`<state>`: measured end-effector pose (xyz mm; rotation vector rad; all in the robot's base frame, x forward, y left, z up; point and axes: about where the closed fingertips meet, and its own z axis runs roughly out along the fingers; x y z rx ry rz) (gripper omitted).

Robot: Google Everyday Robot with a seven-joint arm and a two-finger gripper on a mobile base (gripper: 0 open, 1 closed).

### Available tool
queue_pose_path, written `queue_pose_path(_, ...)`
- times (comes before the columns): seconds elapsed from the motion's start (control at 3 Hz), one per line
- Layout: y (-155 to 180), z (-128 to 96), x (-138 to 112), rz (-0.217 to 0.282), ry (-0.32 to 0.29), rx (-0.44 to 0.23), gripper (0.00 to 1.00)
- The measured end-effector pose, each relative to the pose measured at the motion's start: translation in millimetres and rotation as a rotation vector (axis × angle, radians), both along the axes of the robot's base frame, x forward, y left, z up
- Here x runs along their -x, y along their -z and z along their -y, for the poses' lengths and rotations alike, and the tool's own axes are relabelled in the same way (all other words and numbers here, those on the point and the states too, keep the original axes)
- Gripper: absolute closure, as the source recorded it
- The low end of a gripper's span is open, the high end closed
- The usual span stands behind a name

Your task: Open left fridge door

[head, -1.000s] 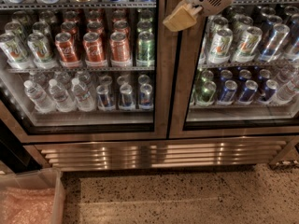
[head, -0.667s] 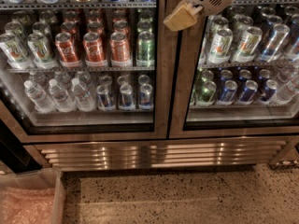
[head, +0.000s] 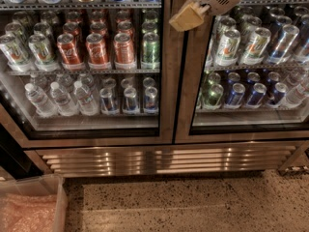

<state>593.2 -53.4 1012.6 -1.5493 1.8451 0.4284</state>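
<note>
The left fridge door (head: 166,81) is a glass pane in a brushed steel frame, and it stands shut. Behind its glass I see red cans (head: 98,48) on the middle shelf and clear water bottles (head: 60,98) on the shelf below. The right door (head: 186,91) shows green-white cans (head: 227,45) and blue cans. My gripper (head: 189,16), white with tan pads, reaches in from the top right. It hangs in front of the steel seam where the two doors meet, near the top of the view.
A steel vent grille (head: 164,159) runs along the fridge base. Speckled floor (head: 193,204) lies in front of it. A clear plastic bin (head: 31,204) with pinkish contents sits at the bottom left. A dark gap (head: 9,153) flanks the fridge's left side.
</note>
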Motion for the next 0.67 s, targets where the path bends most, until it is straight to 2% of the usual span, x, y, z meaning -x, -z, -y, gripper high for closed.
queue_pose_path(0.67,-0.8,0.9,-1.0,0.0,0.0,-0.001,1.0)
